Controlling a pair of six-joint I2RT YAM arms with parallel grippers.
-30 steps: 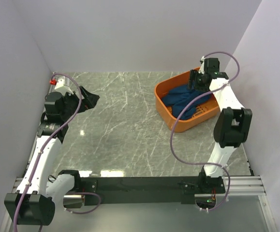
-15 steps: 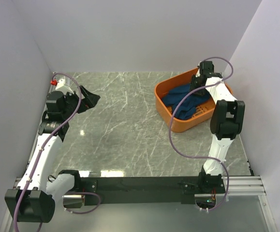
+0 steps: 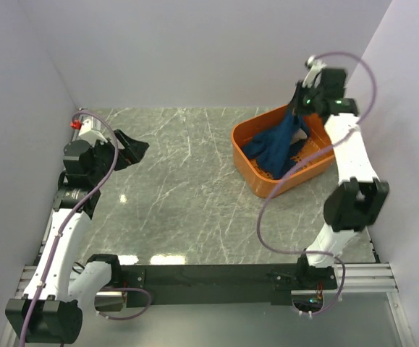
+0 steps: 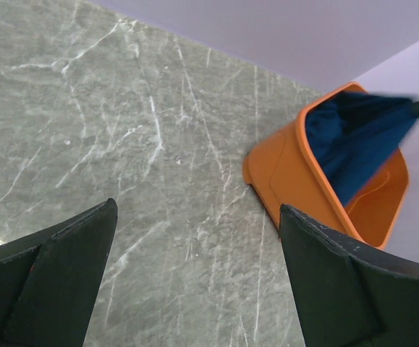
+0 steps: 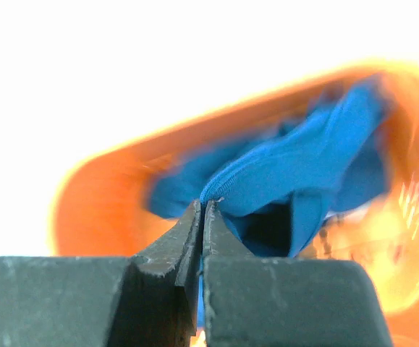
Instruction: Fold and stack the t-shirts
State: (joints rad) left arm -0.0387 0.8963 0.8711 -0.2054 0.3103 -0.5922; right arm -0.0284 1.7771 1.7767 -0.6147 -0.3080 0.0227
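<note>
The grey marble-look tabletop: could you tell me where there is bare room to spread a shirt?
The broad middle of the grey marble-look tabletop is bare, between the open left gripper and the orange plastic basket. The far right is crowded: basket, and the right gripper shut on the dark blue t-shirt.

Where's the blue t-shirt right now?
In the top view the blue t-shirt is at the far right of the table, mostly inside the orange basket. One fold is pinched in the right tool and stretched up above the far rim.

Right gripper now pinched shut on the t-shirt (jaws stood apart before), lifted higher, cloth drawn up from basket
</note>
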